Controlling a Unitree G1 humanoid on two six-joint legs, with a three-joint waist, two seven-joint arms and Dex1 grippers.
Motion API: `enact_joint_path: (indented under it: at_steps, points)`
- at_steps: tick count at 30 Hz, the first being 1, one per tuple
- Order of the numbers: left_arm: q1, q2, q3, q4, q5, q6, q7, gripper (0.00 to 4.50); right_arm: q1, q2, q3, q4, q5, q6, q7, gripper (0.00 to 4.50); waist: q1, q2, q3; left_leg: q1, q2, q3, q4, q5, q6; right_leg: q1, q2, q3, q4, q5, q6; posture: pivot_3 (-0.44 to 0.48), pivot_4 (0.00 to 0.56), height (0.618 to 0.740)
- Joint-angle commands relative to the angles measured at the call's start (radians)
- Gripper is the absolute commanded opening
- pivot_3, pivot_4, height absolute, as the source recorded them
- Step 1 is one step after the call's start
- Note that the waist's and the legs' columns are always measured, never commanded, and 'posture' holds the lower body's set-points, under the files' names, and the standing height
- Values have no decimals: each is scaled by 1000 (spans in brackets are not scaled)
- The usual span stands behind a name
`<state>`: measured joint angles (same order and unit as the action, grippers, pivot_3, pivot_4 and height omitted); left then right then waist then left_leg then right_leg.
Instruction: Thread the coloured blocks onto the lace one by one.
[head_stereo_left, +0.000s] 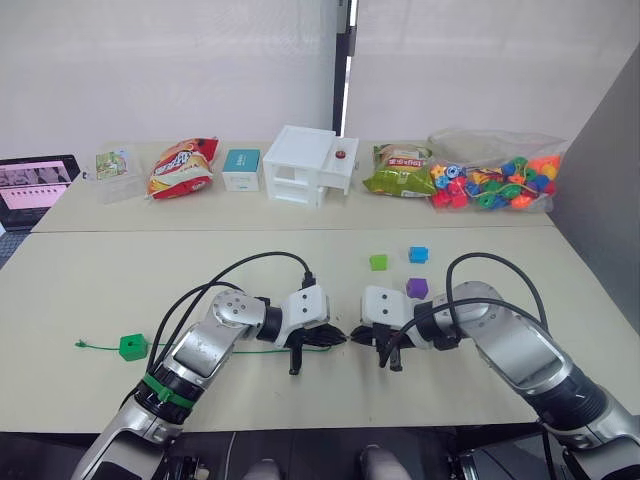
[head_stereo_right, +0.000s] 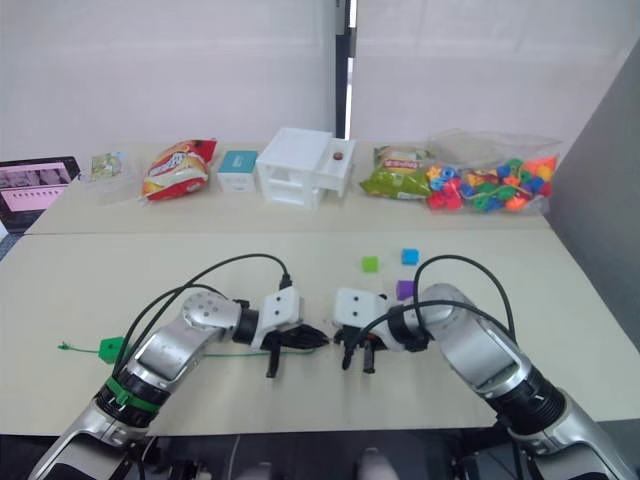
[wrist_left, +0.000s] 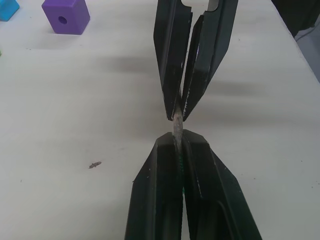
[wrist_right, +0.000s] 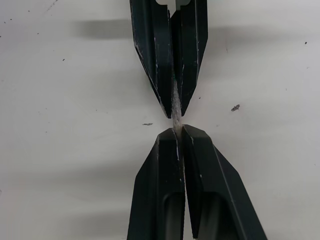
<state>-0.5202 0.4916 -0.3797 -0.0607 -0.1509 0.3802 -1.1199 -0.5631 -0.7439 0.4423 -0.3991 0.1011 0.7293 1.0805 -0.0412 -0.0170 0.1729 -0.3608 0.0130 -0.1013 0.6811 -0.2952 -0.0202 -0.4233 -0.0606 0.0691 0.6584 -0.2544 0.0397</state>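
1. Closest to me, both grippers meet tip to tip over the near table (head_stereo_left: 90, 300). My left gripper (head_stereo_left: 338, 340) is pinched down on the lace (head_stereo_left: 265, 347), right where the green string turns into the pale stiff tip (wrist_left: 177, 125).
2. The right gripper (head_stereo_left: 362, 340) is clamped narrow on that same pale tip from the other side. In the wrist views the two pairs of black fingers nearly touch, with just a short bit of tip showing between them.
3. From the left gripper the lace trails off along the table under my left arm, out to a green block (head_stereo_left: 132, 346) that is already on the string. A short tail of lace sticks out past that block, on the side away from the grippers.
4. Farther back from the grippers there are three loose blocks: a purple block (head_stereo_left: 417, 288) nearest, beside the right arm, then a light green block (head_stereo_left: 378, 262) and a blue block (head_stereo_left: 418, 254) just beyond it.
5. Way past those, along the back of the far table, there's a white drawer box (head_stereo_left: 308, 165) straight behind the grippers. A clear bag of colourful beads (head_stereo_left: 495, 180) sits off to its right, and snack bags are on either side.
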Motion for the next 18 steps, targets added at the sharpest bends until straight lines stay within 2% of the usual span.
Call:
enact_joint_path:
  at_steps: [1, 3, 4, 5, 9, 11, 14, 18]
  points:
    - [-19, -7, 14, -3, -2, -7, 11, 17, 11, -13, -12, -46, 20, 6, 10, 0, 0, 0, 0, 0, 0, 0, 0, 0, 0, 0, 0, 0, 0, 0, 0, 0, 150, 740]
    - [-17, -5, 15, -7, -4, -4, 6, 17, 22, -8, -23, -52, 18, 15, -12, 0, 0, 0, 0, 0, 0, 0, 0, 0, 0, 0, 0, 0, 0, 0, 0, 0, 150, 740]
    - [-16, -3, 14, -9, -5, -3, 3, 0, 29, -5, -30, -55, 17, 20, -25, 527, 0, 0, 0, 0, 0, 0, 0, 0, 0, 0, 0, 0, 0, 0, 0, 0, 150, 740]
    - [-14, 1, 14, -11, -5, -3, 0, 0, 47, 0, -52, -67, 26, 38, -43, 713, 1, 0, 0, 0, 0, 0, 0, 0, 0, 0, 0, 0, 0, 0, 0, 0, 150, 740]
    - [-5, 23, 14, -24, -5, -2, -14, 0, 130, 14, -167, -139, 61, 128, -127, 2053, 2, 0, 0, 0, 0, 0, 0, 0, 0, 0, 0, 0, 0, 0, 0, 0, 150, 740]
    - [-1, 40, 23, -31, -10, 2, -19, 0, 206, 29, -272, -194, 90, 186, -186, 2772, 4, 0, 0, 0, 0, 0, 0, 0, 0, 0, 0, 0, 0, 0, 0, 0, 150, 740]
    - [9, 64, 42, -46, -21, 15, -20, 0, 331, 112, -422, -288, 141, 262, -287, 3800, 8, 0, 0, 0, 0, 0, 0, 0, 0, 0, 0, 0, 0, 0, 0, 0, 150, 740]
    - [30, 104, 72, -82, -43, 47, -19, 0, 480, 266, -532, -409, 132, 328, -471, 3800, 9, 0, 0, 0, 0, -1, -1, 0, 0, 0, 0, 0, 1, 0, 0, 0, 150, 740]
